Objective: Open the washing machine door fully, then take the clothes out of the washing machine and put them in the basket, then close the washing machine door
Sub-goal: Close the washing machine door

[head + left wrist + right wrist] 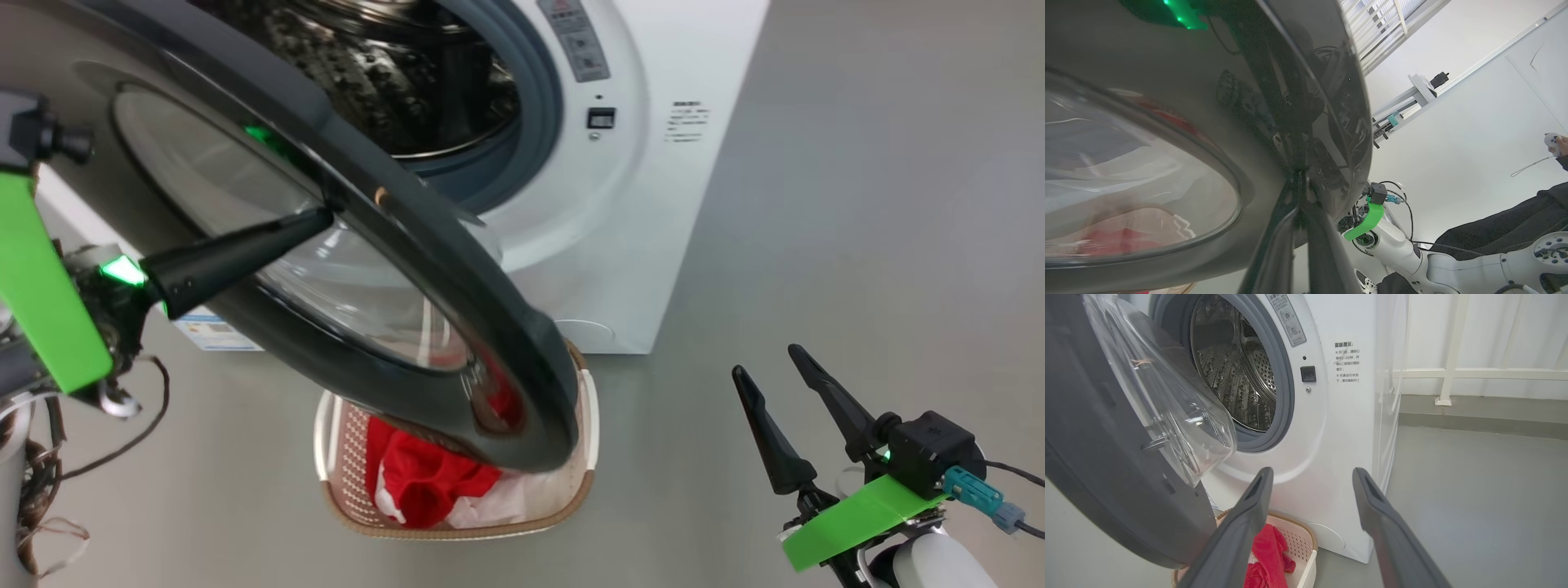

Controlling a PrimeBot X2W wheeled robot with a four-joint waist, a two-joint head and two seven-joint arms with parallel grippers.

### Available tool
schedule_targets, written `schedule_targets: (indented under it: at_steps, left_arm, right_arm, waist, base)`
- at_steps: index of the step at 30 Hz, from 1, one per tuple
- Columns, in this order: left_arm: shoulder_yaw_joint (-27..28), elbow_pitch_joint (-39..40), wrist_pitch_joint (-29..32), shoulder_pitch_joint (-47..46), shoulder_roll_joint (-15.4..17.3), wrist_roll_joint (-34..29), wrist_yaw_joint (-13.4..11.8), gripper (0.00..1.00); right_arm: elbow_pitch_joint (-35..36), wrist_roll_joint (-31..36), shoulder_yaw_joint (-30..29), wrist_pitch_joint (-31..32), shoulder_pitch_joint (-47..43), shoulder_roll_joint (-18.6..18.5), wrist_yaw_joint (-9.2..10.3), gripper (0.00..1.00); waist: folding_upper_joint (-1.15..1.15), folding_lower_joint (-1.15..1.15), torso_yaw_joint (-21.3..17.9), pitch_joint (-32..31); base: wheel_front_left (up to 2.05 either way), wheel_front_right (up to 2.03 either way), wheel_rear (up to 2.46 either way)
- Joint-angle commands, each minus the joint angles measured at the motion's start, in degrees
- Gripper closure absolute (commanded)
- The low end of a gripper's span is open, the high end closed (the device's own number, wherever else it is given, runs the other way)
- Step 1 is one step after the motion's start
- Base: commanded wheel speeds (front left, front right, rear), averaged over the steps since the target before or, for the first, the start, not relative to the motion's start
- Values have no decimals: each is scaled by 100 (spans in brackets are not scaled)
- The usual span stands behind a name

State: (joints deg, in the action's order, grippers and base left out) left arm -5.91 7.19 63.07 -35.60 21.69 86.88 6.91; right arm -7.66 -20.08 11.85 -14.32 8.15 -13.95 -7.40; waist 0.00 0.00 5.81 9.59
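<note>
The washing machine door (457, 269), black-rimmed with a clear bulging window, stands part way open in front of the white washing machine (637, 204). The steel drum (392, 73) looks bare. My left gripper (322, 216) is shut, its fingertips pressed against the door's outer rim; the same contact appears close up in the left wrist view (1300, 183). Below the door, the basket (584, 482) sits on the floor holding red and white clothes (424, 482). My right gripper (767, 362) hangs open and holds nothing at the lower right, facing the machine (1312, 473), with the basket (1306, 543) below it.
Grey floor (857, 245) stretches to the right of the machine. A white railing (1453, 371) runs behind it. Loose cables (49, 465) hang by my left arm. A person's dark sleeve (1494, 237) and a hand with a controller (1553, 145) appear in the left wrist view.
</note>
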Motion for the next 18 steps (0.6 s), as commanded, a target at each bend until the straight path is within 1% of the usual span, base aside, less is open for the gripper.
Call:
schedule_targets:
  at_steps: [1,5,10,18]
  left_arm:
    - [200,77,-132,-327,219,-132,58,100]
    - [132,-43,-376,-445,213,-219,58,100]
    - [83,-213,-647,-585,280,-325,58,100]
    - [-21,-612,-1403,-943,472,-539,58,100]
  right_arm:
    - [165,86,57,-68,98,19,-9,0]
    - [201,105,14,-68,135,77,-9,0]
    - [231,125,-7,-68,177,140,-9,0]
    - [264,149,-51,-68,239,237,-9,0]
  waist:
    - [0,0,-216,112]
    - [0,0,-431,219]
    - [0,0,-649,331]
    - [0,0,-1001,481]
  base:
    - [0,0,0]
    - [0,0,0]
    - [0,0,0]
    - [0,0,0]
